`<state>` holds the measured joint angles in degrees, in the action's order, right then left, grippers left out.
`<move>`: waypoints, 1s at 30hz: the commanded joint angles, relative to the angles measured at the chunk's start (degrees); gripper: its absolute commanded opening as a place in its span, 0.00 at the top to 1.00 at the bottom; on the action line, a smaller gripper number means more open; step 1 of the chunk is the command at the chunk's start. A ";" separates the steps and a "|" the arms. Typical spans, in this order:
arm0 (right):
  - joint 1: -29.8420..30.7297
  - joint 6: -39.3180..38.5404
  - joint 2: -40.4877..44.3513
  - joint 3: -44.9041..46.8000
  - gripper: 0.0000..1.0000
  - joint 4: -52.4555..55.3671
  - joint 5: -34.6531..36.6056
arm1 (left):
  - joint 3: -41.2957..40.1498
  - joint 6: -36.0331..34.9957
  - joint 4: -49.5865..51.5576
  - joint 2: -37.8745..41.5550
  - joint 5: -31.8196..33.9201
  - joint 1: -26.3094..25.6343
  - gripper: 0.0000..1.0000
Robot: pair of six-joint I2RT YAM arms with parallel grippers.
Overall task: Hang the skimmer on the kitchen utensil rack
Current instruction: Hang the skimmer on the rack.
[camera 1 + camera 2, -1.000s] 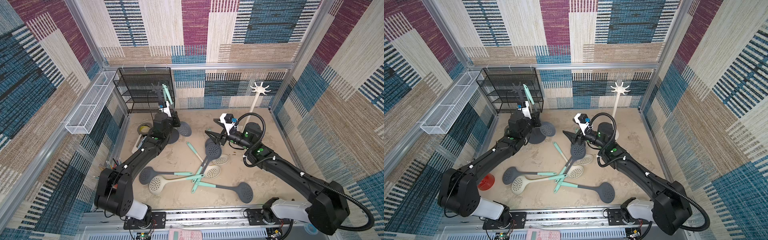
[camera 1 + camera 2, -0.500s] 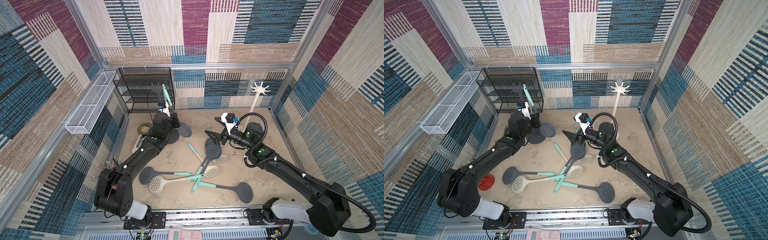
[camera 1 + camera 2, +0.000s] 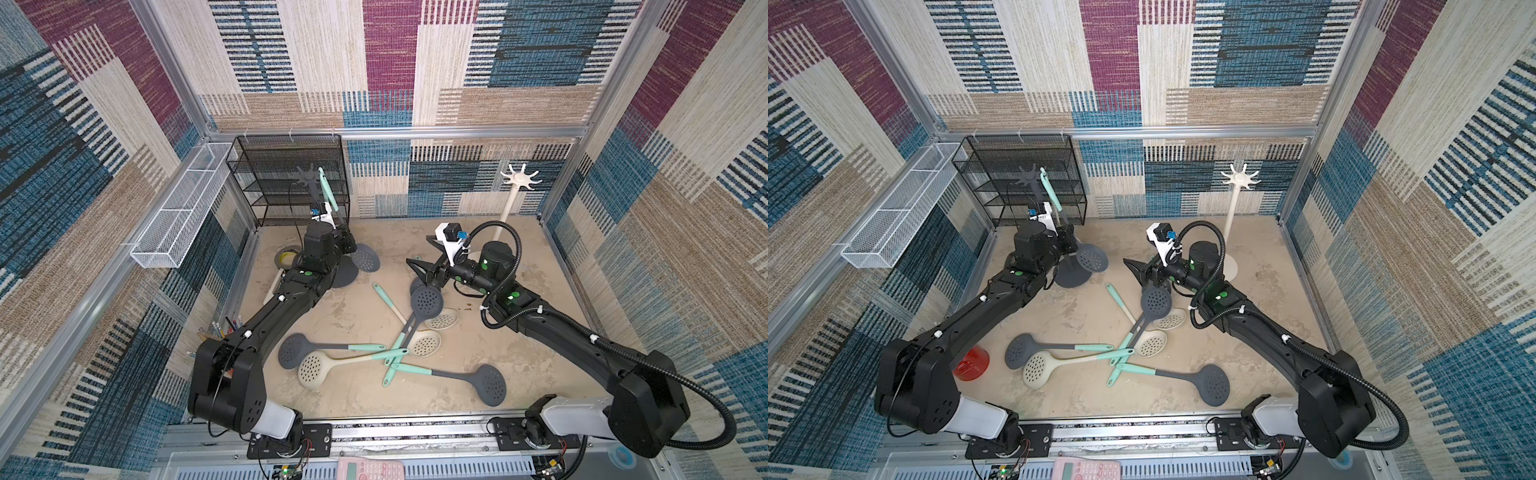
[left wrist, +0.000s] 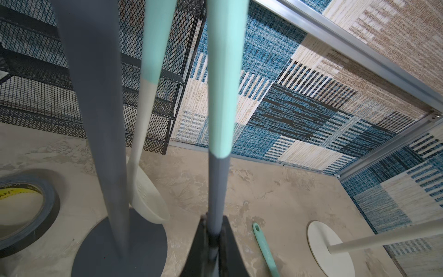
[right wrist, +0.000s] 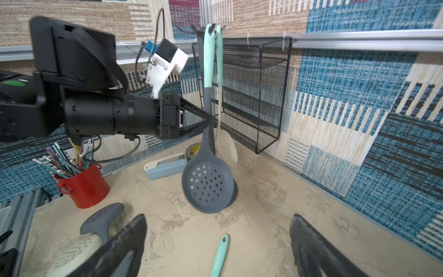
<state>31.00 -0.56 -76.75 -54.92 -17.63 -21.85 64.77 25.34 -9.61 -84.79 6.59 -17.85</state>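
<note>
Hanging by the hole at the end of its teal handle, the grey skimmer (image 5: 207,184) looks caught on a hook at the top of the dark rack (image 4: 100,120). Its holed head appears to dangle just clear of the table (image 5: 263,191), in front of the rack's round foot. The left gripper (image 5: 209,118) is clamped on the skimmer's grey shaft, just below where the teal part ends.

A cream skimmer (image 5: 226,146) already hangs from the same rack, just beside the grey one.

As a judgement, the hanging itself seems made. What is left is for the left gripper to let go and draw back without knocking the handle off its hook.

The right gripper (image 3: 419,274) holds nothing. Its jaws stand wide apart, high over the far end of the loose skimmers (image 3: 415,328), several of which lie crossed over one another in the middle of the table. If those are meant for hanging too, most of the work remains. In both top views the white rack (image 3: 520,179) at the back carries nothing.

As for writing, the tape roll (image 4: 26,211) beside the dark rack's foot shows black letters "APE" on a yellow label. The teal handle (image 5: 219,256) lying between the right gripper's fingers bears a raised word that seems to begin "Ray". The rest is too unclear to read.
</note>
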 commanded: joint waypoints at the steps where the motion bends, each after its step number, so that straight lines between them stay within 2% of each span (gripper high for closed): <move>1: 0.11 3.01 -1.36 -1.15 0.06 2.88 2.77 | 0.29 2.04 5.74 1.13 1.13 0.45 0.83; 6: 0.11 5.61 -3.09 -1.10 0.07 6.38 5.20 | 0.07 0.21 10.03 3.58 -0.40 0.75 0.68; 10: 0.11 7.35 -3.82 -0.08 0.07 8.73 6.09 | -1.65 -1.02 12.81 6.53 -2.17 0.82 0.59; 18: 0.70 5.95 -5.33 1.21 0.10 12.41 5.77 | -4.70 -1.35 21.94 11.54 -6.28 1.32 0.56; 24: 5.63 1.49 -9.64 -0.06 0.12 14.66 6.88 | -6.32 -1.26 29.25 13.51 -10.41 1.50 0.56; 30: 8.57 1.44 -12.27 -0.65 0.13 15.78 8.11 | -8.75 -2.27 35.68 15.71 -13.81 1.57 0.54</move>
<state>38.72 2.00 -88.23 -54.76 -2.20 -15.53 57.14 24.91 21.10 -70.15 -4.03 -16.36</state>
